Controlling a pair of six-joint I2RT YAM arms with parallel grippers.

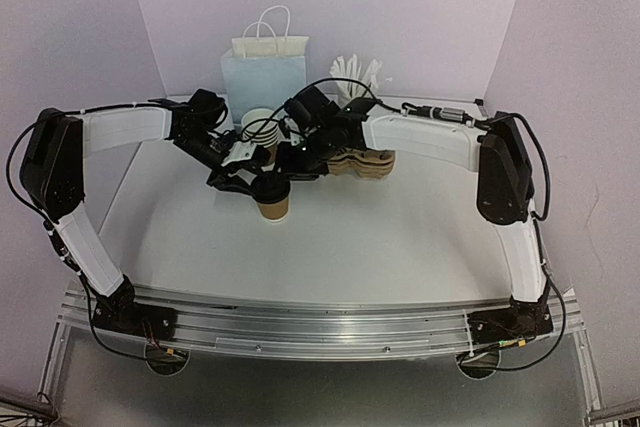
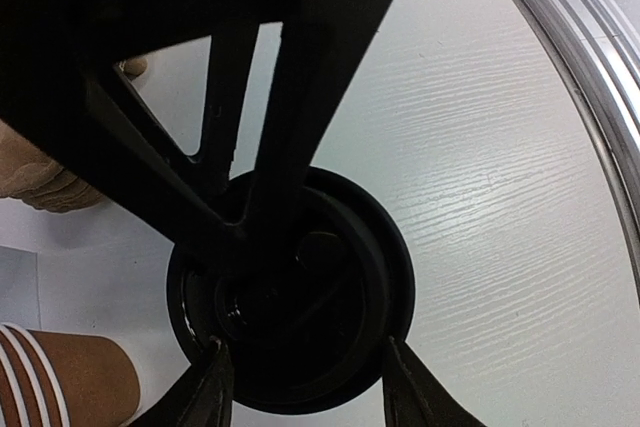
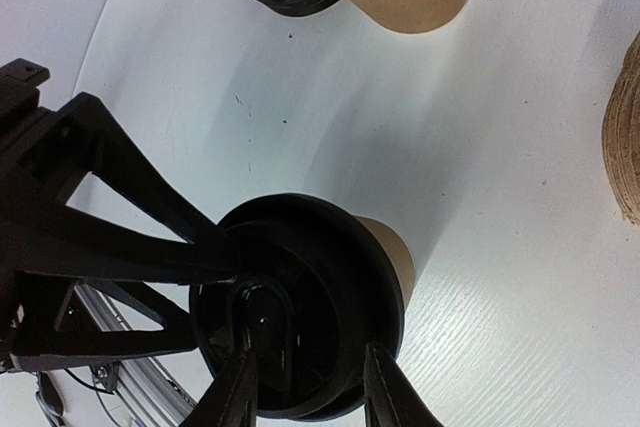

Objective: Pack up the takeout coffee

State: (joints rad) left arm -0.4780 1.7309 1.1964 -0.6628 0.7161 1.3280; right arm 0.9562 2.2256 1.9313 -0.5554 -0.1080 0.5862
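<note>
Currently, item: small brown kraft-paper cup (image 1: 273, 210), round black plastic lid (image 3: 300, 267) on top, mid white table (image 1: 400, 237). Left gripper (image 2: 308, 392) flanks lid from nine o'clock, grip unclear; right gripper (image 3: 308, 387), narrowly parted, rests atop from two o'clock. Hazard: dragging fingers could tip cup or unseat lid.

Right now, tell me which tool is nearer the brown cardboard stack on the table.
Right. The right tool is over the lidded cup, on the side beside the cardboard stack; the left tool is over the same cup from its far side.
</note>
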